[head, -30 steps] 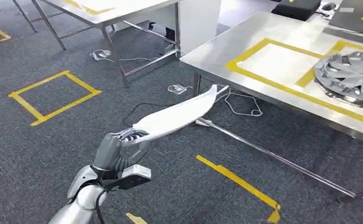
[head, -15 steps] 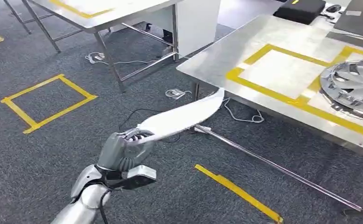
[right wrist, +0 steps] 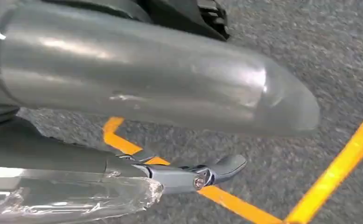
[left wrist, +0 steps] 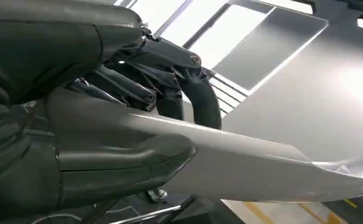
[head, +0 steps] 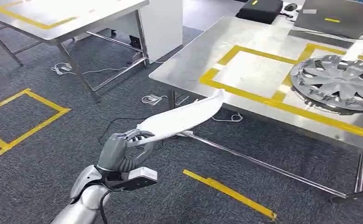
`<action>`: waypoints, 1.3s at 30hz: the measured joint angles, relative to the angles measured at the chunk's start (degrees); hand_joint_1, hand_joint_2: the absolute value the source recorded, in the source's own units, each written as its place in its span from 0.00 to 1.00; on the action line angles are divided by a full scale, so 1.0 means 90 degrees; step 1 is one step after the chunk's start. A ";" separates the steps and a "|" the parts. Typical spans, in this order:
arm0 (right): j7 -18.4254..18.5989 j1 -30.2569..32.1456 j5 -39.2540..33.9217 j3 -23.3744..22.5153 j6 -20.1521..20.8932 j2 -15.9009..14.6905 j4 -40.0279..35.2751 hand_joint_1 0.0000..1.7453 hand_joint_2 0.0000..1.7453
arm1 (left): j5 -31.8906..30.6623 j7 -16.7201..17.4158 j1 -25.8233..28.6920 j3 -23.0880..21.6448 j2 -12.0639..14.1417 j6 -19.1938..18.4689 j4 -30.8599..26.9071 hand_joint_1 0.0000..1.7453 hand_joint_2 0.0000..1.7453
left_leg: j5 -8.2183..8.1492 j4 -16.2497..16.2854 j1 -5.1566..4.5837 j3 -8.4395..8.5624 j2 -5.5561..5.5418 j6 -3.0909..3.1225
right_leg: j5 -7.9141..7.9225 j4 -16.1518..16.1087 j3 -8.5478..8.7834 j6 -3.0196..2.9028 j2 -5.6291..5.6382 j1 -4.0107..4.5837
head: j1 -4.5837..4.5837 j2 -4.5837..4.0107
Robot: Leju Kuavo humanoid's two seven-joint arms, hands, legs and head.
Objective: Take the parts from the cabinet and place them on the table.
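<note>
Meanwhile the whole head view has slid sideways since a second ago, so the camera has turned: the steel table with yellow tape outlines [head: 245, 51] now sits more centrally and the silver spoked hubcap [head: 340, 81] lying on its right part shows almost whole, where earlier the frame edge cut it.

Relative to the arm, the left hand [head: 121, 151] holds as before: its fingers [head: 135, 135] are curled tight over the near end of the long curved white plastic trim part [head: 182, 116], the thumb pressing from underneath, as the left wrist view confirms [left wrist: 123, 154]. That part slants up and away to the right, its far tip just short of the table's near edge, above the grey carpet [head: 39, 168].

Seen from its wrist, the right hand [right wrist: 170, 93] hangs over the carpet and yellow floor tape [right wrist: 338, 172]; its fingers [right wrist: 217, 170] are loosely extended and hold nothing.

No legible writing appears anywhere.
</note>
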 joint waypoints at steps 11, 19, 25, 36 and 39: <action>0.0002 -0.0065 0.0177 0.0000 0.0019 -0.0007 0.0000 0.00 0.00 | -0.0024 -0.0104 -0.0164 -0.0196 -0.0051 0.0066 0.0019 0.91 1.00 | -0.0220 -0.0020 -0.0082 0.0252 0.0743 0.0081 | 0.0130 0.0066 -0.0161 -0.0010 -0.1301 0.0109 | 0.0080 0.0000; 0.0007 -0.0117 0.0282 -0.0002 0.0039 -0.0012 0.0002 0.00 0.00 | -0.0061 -0.0102 -0.0499 -0.0306 -0.0073 0.0078 0.0194 0.91 1.00 | -0.0807 0.0885 -0.0034 -0.0105 0.0366 -0.0186 | 0.0296 -0.0109 -0.0060 -0.0225 -0.0762 0.0045 | 0.0036 0.0000; 0.0015 -0.0112 0.0393 0.0000 0.0061 -0.0012 0.0002 0.00 0.00 | -0.0192 0.0114 -0.0751 -0.0279 -0.0046 0.0298 0.0447 0.91 1.00 | -0.0208 0.0733 -0.0036 -0.0189 0.0243 -0.0132 | 0.0288 -0.0084 -0.0038 -0.0232 -0.0238 0.0055 | 0.0024 0.0000; -0.0005 -0.0149 0.0461 0.0002 0.0066 -0.0007 0.0007 0.00 0.00 | -0.0362 0.0316 -0.1154 -0.0121 -0.0121 0.0559 0.0721 0.91 1.00 | -0.0042 -0.0249 -0.0024 0.0277 0.0313 0.0152 | -0.0413 0.1326 -0.0938 0.0147 -0.0782 -0.0013 | 0.0114 0.0000; -0.0002 -0.0117 0.0464 0.0002 0.0066 -0.0007 0.0007 0.00 0.00 | -0.0369 0.0316 -0.1150 -0.0107 -0.0119 0.0559 0.0806 0.91 1.00 | -0.0077 -0.0245 -0.0029 0.0292 0.0558 0.0138 | -0.0325 0.1702 -0.1145 0.0194 -0.0819 -0.0027 | 0.0124 0.0000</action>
